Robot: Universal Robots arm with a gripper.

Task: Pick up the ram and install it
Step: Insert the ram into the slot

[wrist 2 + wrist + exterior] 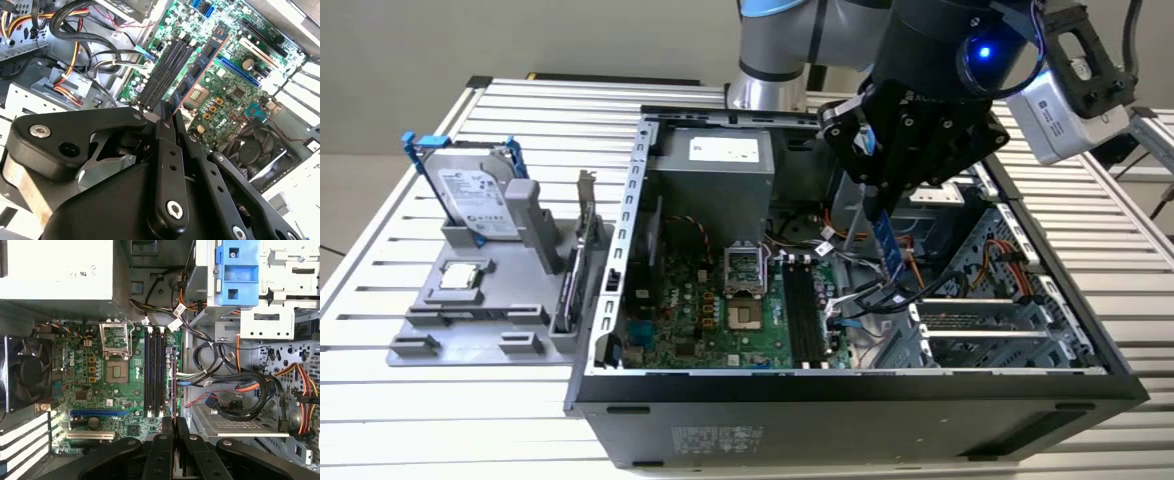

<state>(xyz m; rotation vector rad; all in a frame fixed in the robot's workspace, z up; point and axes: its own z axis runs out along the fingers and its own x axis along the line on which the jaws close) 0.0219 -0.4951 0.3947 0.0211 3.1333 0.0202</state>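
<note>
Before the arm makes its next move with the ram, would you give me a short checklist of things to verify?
1. The gripper is shut on the ram: ok.
2. The ram runs parallel to the memory slots: ok.
3. The slots are empty: ok.
4. The ram sits over one slot: not yet.
5. The cables keep off the slots: cannot tell; they lie close beside.
</note>
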